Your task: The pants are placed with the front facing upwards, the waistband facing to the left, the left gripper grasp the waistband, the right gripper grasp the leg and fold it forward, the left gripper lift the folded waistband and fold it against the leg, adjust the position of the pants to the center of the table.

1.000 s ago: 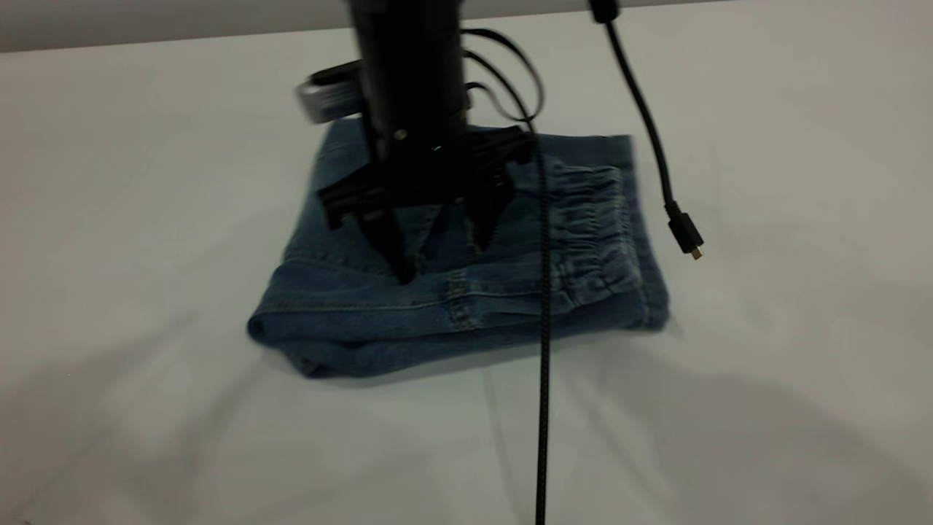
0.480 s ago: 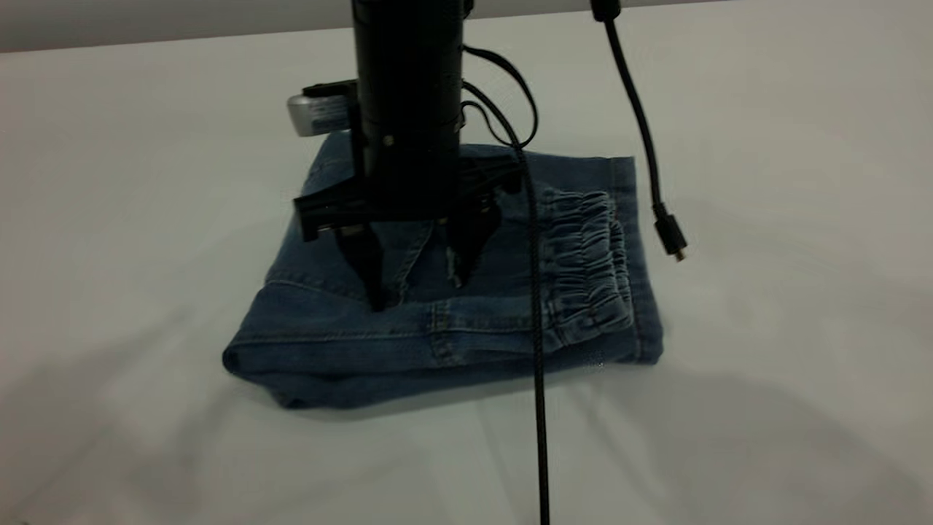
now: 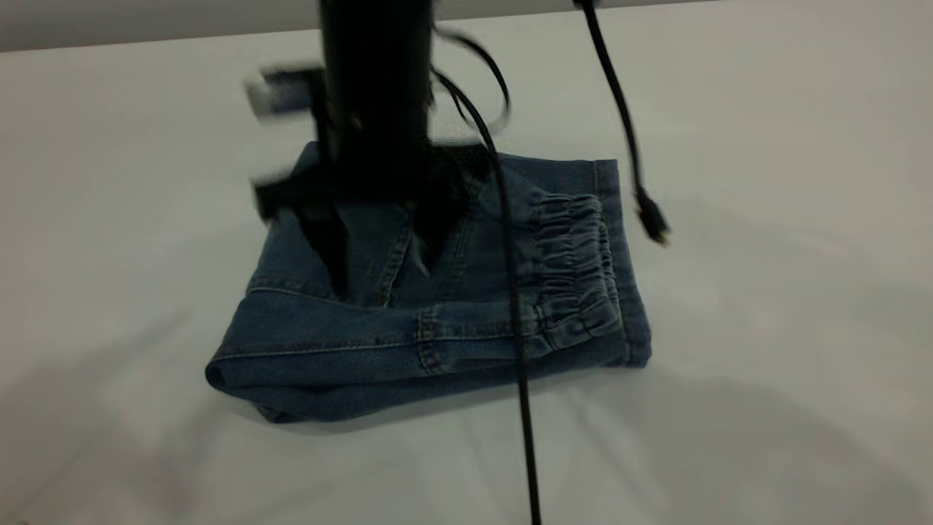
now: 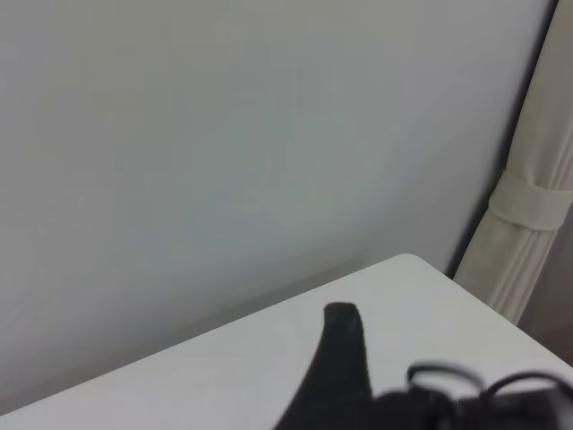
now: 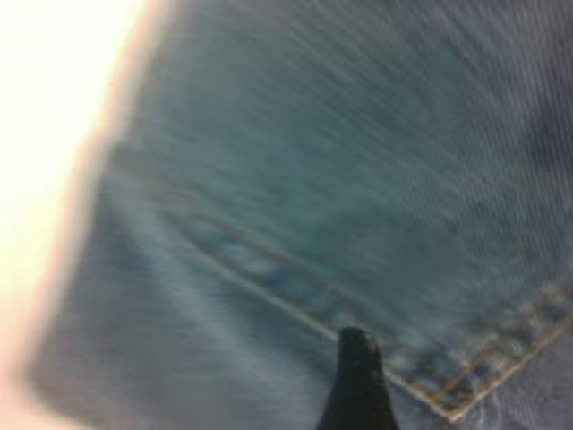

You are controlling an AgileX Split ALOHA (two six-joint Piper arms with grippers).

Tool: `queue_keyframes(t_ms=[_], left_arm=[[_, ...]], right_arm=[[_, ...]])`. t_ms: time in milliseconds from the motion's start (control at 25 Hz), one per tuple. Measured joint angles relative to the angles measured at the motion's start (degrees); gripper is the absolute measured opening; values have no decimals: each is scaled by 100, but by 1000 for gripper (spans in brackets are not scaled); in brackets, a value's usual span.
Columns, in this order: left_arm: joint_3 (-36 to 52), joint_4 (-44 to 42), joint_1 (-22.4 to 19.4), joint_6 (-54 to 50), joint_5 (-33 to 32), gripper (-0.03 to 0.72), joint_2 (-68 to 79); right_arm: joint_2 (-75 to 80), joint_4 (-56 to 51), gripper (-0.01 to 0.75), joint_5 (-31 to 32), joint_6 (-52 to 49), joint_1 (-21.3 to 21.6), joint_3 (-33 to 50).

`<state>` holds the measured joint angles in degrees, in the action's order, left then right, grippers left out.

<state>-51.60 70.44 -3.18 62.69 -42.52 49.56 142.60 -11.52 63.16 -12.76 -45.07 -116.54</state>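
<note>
The blue denim pants (image 3: 437,335) lie folded into a compact rectangle on the white table (image 3: 787,240). The gathered waistband (image 3: 576,270) lies on top at the bundle's right end, and a flat stitched hem (image 3: 633,299) of the leg shows just beyond it. My right gripper (image 3: 379,273) points straight down, open, with both fingertips lifting off the top layer left of the waistband. Its wrist view shows one finger (image 5: 358,381) over denim beside a stitched pocket corner (image 5: 466,394). Of my left gripper only one black finger (image 4: 344,349) shows, above a far table corner, away from the pants.
A black braided cable (image 3: 521,379) hangs across the front of the pants. A second cable ends in a loose plug (image 3: 651,222) swinging right of the waistband. A pale curtain (image 4: 528,224) and a wall stand behind the table corner in the left wrist view.
The right gripper, fingers pressed on the denim, has slid left and toward the camera, dragging the folded pants with it, and is now lifting off. The hanging cables swung left.
</note>
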Motion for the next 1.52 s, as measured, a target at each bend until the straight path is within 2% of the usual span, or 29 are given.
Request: queue_keyframes(t_ms=[200,440,960,1080,1240,1520], left_arm=[[0,0,0,0,-5,582,0],[0,-60,0,0,-19,582,0],[0,-1106,0,-316,9,582,-5],[0,-1561,0,-609,-22,582,-5],[0,-2294,0,-1201,-74,582,-18],[0,-3883,0,-2786,-551,582,-60]], right_arm=[[-209,259,454,659,300,10,-869],[-579,102,453,695,743,13,-1788],[-2566,-89,451,710,1473,-8,-1813],[-3124,-78,451,704,1595,-8,-1657],[-3890,106,451,704,1651,-8,-1056],[-5258,769,451,687,1586,-8,660]])
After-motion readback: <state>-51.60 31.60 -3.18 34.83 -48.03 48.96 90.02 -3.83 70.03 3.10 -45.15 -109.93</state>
